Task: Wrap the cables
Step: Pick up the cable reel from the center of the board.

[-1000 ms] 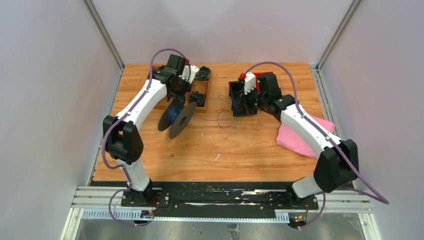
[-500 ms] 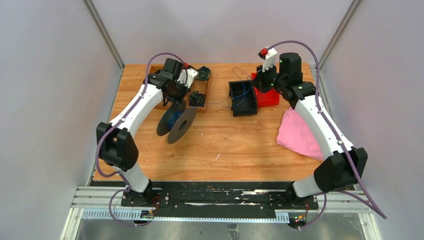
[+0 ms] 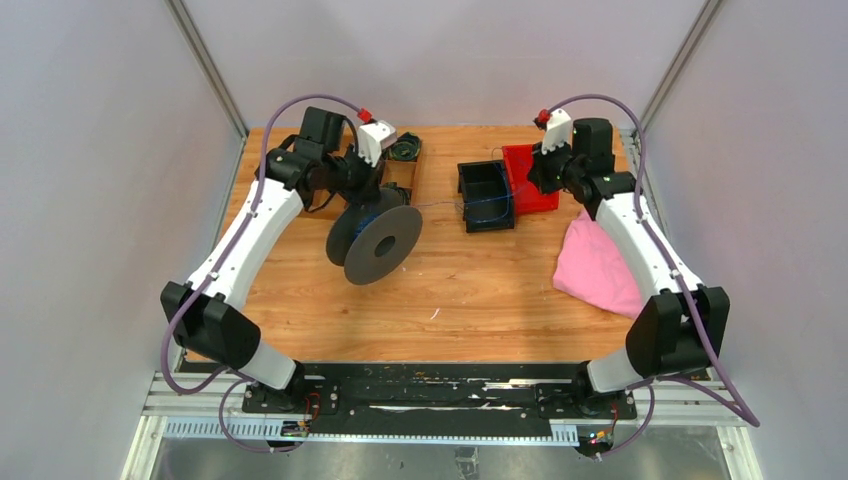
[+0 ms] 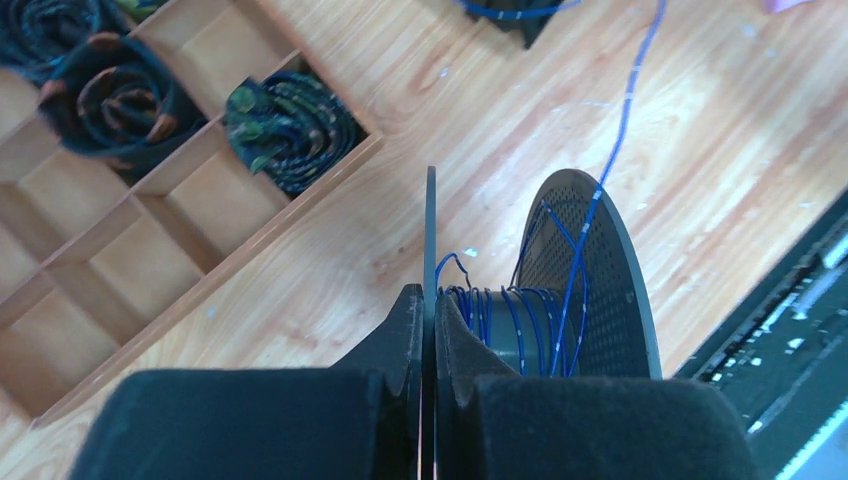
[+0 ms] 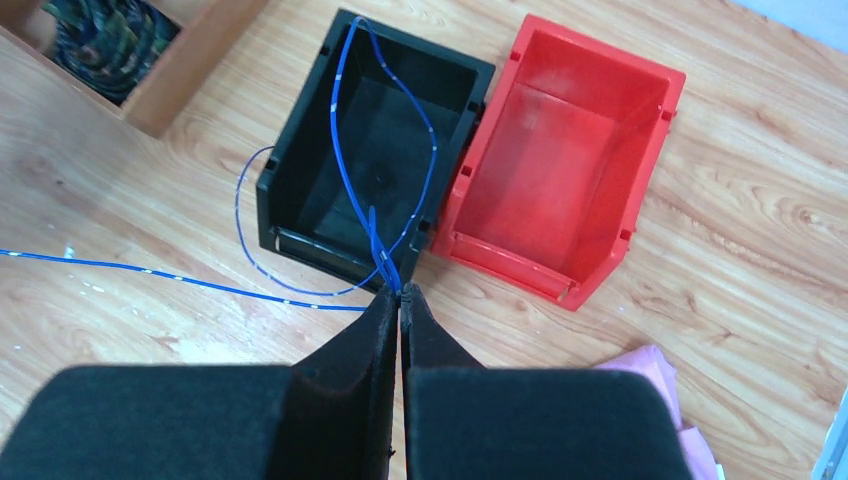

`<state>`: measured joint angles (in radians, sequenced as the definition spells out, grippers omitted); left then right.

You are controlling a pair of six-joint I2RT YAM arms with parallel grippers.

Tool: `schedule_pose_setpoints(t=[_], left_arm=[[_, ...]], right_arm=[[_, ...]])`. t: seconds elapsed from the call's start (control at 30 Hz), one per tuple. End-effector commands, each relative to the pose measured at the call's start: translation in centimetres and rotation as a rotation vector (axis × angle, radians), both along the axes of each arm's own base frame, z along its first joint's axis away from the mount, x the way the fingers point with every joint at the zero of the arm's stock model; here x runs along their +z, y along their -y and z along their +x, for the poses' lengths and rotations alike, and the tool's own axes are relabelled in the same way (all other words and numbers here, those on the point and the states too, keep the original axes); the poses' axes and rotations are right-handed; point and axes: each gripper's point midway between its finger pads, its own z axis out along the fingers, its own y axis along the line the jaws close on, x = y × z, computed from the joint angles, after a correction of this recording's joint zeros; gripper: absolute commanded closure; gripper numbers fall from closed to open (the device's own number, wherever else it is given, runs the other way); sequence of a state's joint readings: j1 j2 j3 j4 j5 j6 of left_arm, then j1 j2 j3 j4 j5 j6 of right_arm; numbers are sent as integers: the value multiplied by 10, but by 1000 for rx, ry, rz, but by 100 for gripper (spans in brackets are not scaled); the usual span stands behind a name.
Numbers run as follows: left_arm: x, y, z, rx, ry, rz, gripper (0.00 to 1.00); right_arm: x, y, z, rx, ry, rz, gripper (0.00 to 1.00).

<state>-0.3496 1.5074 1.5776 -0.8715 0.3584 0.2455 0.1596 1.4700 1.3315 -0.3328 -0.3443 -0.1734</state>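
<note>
My left gripper (image 4: 428, 300) is shut on the thin rim of one flange of the big grey spool (image 3: 378, 243), holding it tilted above the table. Several turns of the fine dark blue cable (image 4: 508, 322) lie on the spool's hub. From there the cable (image 3: 440, 206) runs right toward the black bin (image 3: 485, 196). My right gripper (image 5: 402, 290) is shut on the cable (image 5: 378, 240) high above the table. Loops of it hang in the bin and over the wood.
A red bin (image 5: 560, 150) stands against the black bin's right side. A pink cloth (image 3: 600, 270) lies at the right. A wooden compartment tray (image 4: 150, 250) with dark coiled bundles (image 4: 285, 125) sits at the back left, close behind the spool.
The left arm swung the spool right and turned its face toward the front. The right gripper rose a little and pulled back right, drawing the cable straighter.
</note>
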Motion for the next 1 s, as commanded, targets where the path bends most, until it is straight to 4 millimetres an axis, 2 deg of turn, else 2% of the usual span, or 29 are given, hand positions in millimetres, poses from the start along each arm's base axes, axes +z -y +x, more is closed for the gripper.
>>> schedule_pose_setpoints(t=[0.0, 0.07, 0.2, 0.37, 0.47, 0.67, 0.83, 0.93, 0.97], left_arm=[[44, 17, -9, -60, 5, -186, 100], [56, 15, -6, -39, -11, -250, 100], [84, 13, 8, 29, 10, -372, 100], [110, 27, 12, 37, -20, -505, 100], [123, 37, 11, 5, -51, -584, 100], [140, 44, 10, -22, -59, -641, 100], [157, 41, 6, -6, -6, -661, 100], [166, 35, 6, 21, 43, -652, 100], [168, 33, 6, 30, 57, -648, 100]], right_arm=[[-2, 22, 0, -30, 58, -74, 99], [-10, 24, -10, -17, 51, -94, 99], [-24, 15, -33, 48, 24, -65, 99], [-42, -5, -59, 142, -60, 18, 99], [-52, -8, -65, 155, -101, 32, 99], [-78, -14, -73, 174, -194, 61, 99], [-73, -22, -83, 230, -228, 95, 93], [-57, -31, -93, 301, -223, 122, 81], [-52, -33, -97, 325, -218, 132, 74]])
